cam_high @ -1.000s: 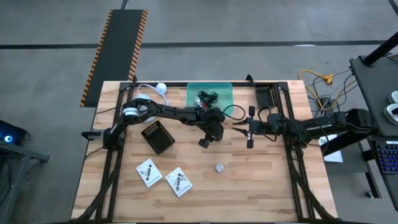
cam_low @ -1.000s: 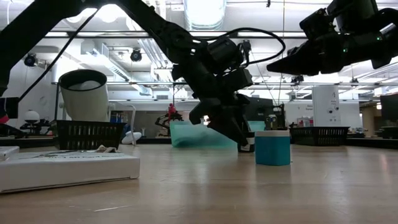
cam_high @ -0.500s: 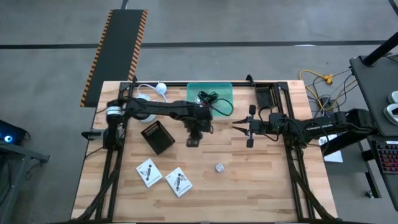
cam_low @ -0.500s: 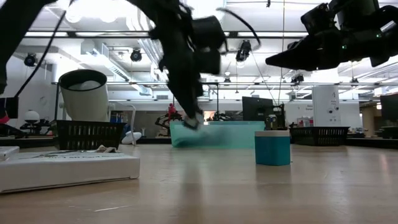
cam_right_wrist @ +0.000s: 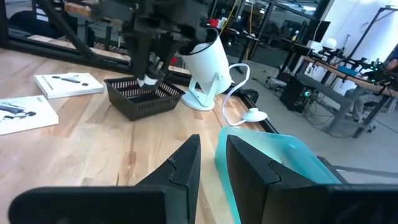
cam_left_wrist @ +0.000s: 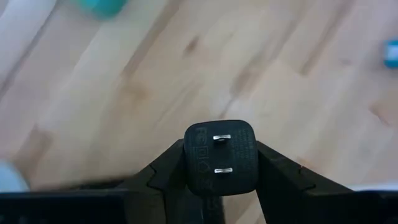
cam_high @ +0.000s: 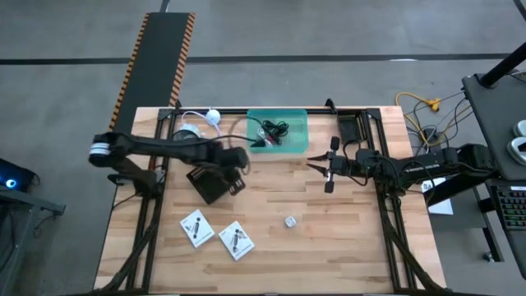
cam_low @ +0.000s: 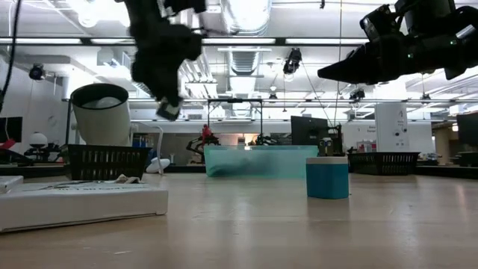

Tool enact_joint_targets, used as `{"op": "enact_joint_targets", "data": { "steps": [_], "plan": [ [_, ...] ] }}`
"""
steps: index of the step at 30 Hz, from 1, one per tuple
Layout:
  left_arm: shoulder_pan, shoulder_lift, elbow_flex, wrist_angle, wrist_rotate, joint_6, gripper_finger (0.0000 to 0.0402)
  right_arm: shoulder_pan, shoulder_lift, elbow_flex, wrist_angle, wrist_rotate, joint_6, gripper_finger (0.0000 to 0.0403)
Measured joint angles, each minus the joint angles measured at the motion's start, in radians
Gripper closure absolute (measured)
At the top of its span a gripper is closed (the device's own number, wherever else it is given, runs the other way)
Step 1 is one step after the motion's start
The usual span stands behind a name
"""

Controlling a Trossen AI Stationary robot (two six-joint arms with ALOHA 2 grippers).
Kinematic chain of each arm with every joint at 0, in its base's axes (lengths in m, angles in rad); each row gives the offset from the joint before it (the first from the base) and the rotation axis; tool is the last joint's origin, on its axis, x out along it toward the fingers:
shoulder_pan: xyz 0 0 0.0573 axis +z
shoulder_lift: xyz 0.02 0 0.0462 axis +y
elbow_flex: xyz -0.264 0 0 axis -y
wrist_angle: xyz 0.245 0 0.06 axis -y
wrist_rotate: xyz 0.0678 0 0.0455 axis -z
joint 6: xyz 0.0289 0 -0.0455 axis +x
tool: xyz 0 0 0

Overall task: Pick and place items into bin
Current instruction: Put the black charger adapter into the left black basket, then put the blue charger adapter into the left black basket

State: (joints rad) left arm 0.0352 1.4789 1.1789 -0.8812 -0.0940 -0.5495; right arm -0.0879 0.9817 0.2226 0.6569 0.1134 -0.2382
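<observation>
My left gripper (cam_high: 236, 178) is shut on a black two-prong plug (cam_left_wrist: 221, 155) and hangs high over the black square box (cam_high: 208, 182); the low view shows it raised (cam_low: 167, 110). The teal bin (cam_high: 278, 131) sits at the table's far edge with a coiled black cable (cam_high: 272, 131) inside. Two white packets (cam_high: 197, 228) (cam_high: 236, 240) and a small teal-and-silver bit (cam_high: 290, 221) lie on the table nearer the near edge. My right gripper (cam_high: 327, 168) waits right of the bin, fingers narrowly open (cam_right_wrist: 212, 152). My left gripper pinches the plug by its two opposite side faces (cam_left_wrist: 188, 158) between both fingers. The face with the two prongs (cam_left_wrist: 222, 138) looks back at the wrist camera. The fingers point down, slightly slanted, and the plug is lifted clear of the table.
A white round device with a cord (cam_high: 196, 130) stands at the far left, behind the black box. A flat black tray (cam_high: 352, 127) lies right of the bin. Bare wood spreads across the table's middle and right near part (cam_high: 345, 238).
My left gripper has swung from beside the bin's near right corner toward the table's left edge and has risen, keeping the plug in its fingers; it now hangs over the black box. My right gripper has stayed still.
</observation>
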Motion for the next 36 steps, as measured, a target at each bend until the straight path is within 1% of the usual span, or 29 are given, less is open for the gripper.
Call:
{"op": "enact_joint_targets", "data": {
  "steps": [2,6,9,13,17,20,22,26,28,30,33,36],
  "plan": [
    [-0.012,-0.056,-0.083,0.031,-0.020,-0.088,0.0264,0.000,0.000,0.000,0.003,0.001,0.000,0.0337],
    [-0.056,-0.148,-0.207,0.085,-0.084,-0.204,0.0264,0.000,0.000,0.000,0.012,0.002,-0.005,0.0337],
    [-0.095,-0.204,-0.266,0.113,-0.125,-0.267,0.0264,0.000,0.000,0.000,0.016,0.014,-0.009,0.0337],
    [-0.146,-0.239,-0.309,0.112,-0.164,-0.333,0.0264,-0.002,0.000,0.000,0.021,0.022,-0.028,0.0337],
    [-0.177,-0.236,-0.329,0.109,-0.200,-0.335,0.0264,-0.004,0.001,0.000,0.021,0.021,-0.031,0.0337],
    [-0.177,-0.224,-0.334,0.108,-0.203,-0.327,0.0264,-0.005,0.001,0.000,0.022,0.021,-0.031,0.0337],
    [-0.177,-0.218,-0.335,0.104,-0.203,-0.327,0.0247,-0.005,0.001,0.000,0.022,0.021,-0.031,0.0337],
    [-0.177,-0.214,-0.334,0.105,-0.200,-0.299,0.0187,-0.004,0.001,0.000,0.022,0.021,-0.031,0.0337],
    [-0.177,-0.214,-0.334,0.104,-0.200,-0.280,0.0166,-0.004,0.001,0.000,0.022,0.021,-0.031,0.0337],
    [-0.177,-0.214,-0.334,0.104,-0.200,-0.279,0.0154,-0.004,0.001,0.000,0.022,0.021,-0.033,0.0337],
    [-0.177,-0.214,-0.320,0.105,-0.200,-0.277,0.0150,-0.004,0.001,0.000,0.022,0.021,-0.035,0.0337],
    [-0.177,-0.214,-0.296,0.107,-0.204,-0.212,0.0148,-0.004,0.001,0.000,0.022,0.021,-0.035,0.0337]
  ]
}}
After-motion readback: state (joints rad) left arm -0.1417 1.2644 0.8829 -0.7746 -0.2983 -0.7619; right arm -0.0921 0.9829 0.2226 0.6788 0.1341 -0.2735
